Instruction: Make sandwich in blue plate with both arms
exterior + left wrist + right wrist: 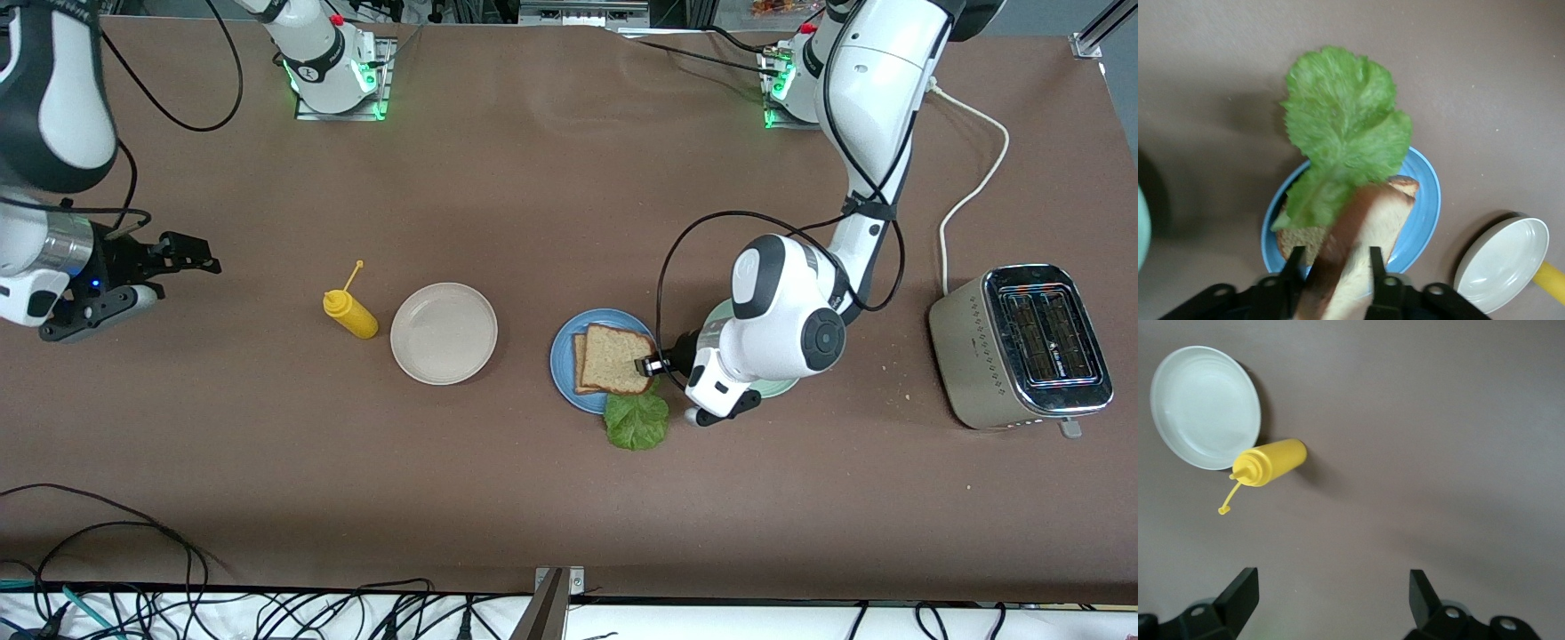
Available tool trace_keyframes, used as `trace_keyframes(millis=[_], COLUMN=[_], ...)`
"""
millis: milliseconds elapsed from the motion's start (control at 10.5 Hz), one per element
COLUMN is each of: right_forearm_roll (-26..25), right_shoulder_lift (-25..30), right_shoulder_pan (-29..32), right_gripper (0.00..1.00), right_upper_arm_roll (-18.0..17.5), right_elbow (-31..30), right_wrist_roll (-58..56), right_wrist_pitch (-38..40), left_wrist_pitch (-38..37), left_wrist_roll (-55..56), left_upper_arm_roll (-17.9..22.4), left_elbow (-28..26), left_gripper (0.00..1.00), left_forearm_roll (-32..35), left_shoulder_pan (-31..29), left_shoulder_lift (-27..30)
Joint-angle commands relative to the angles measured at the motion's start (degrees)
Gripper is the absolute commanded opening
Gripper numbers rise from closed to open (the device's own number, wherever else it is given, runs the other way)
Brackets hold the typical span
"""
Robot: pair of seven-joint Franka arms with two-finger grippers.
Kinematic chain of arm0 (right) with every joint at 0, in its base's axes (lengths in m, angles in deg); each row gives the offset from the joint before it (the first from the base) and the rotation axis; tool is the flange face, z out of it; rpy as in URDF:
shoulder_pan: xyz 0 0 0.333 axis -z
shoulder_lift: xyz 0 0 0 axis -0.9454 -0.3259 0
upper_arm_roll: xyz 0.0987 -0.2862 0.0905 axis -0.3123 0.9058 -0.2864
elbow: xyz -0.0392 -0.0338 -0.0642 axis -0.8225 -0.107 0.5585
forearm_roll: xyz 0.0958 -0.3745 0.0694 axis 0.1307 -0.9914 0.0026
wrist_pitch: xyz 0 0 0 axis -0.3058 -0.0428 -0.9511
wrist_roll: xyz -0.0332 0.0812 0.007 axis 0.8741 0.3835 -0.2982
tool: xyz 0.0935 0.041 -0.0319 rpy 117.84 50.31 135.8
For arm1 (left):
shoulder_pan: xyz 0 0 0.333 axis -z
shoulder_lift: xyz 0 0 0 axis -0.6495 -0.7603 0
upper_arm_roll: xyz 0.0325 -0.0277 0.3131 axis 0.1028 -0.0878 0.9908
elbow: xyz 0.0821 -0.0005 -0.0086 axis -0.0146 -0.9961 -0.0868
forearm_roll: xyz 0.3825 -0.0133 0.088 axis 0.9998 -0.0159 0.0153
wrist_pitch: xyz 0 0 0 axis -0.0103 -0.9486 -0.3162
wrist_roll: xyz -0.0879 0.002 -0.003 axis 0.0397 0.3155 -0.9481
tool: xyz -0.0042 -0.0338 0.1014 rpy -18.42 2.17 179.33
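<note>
Sandwich [613, 359] stacked on blue plate [563, 360]; lettuce [637, 420] half off plate, onto table. Left gripper [1333, 265] jaws flank top slice [1361, 253], grip unclear. Right gripper [1331, 593] wide open, empty, moving. Risk: retreat drags slice askew.

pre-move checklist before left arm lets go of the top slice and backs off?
1. Blue plate holds the bottom slice: ok.
2. Lettuce leaf on the bread: not ok, most of it hangs over the plate rim onto the table.
3. Top slice over the bottom slice: ok in the front view, though it sits tilted in the left wrist view.
4. Left hand released: not ok, top slice is between its fingers.
5. Right hand out of the way: ok, open, still moving at the right arm's end of the table.
6. Yellow bottle and beige plate apart from the blue plate: ok.
</note>
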Motion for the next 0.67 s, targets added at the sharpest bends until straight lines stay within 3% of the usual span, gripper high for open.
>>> trace_keyframes(millis=[0,191,286,572], right_forearm_roll=[-9.5,-9.4,-9.4,-9.3], right_shoulder_lift=[10.9,12.2,11.7,11.8], right_shoulder_pan=[5.0,5.7,5.7,5.7], right_gripper=[1.00,1.00,1.00,1.00], right_upper_arm_roll=[-9.7,-9.4,-7.4,-6.7], right_elbow=[-8.3,-4.4,-1.6,0.6], right_wrist_roll=[18.4,19.4,19.0,19.4], right_wrist_pitch=[-0.4,8.3,11.4,12.2], left_wrist_pitch=[0.4,0.4,0.3,-4.1], left_wrist_roll=[-1.9,-1.9,-1.9,-1.6], left_upper_arm_roll=[-0.1,0.1,0.1,0.9], left_elbow=[1.2,1.0,0.8,0.6], left_gripper=[1.00,1.00,1.00,1.00], left_forearm_roll=[1.2,1.2,1.2,1.2], left_shoulder_pan=[-0.3,-0.7,-0.9,-5.2], left_shoulder_lift=[-1.2,-1.3,-1.3,0.8])
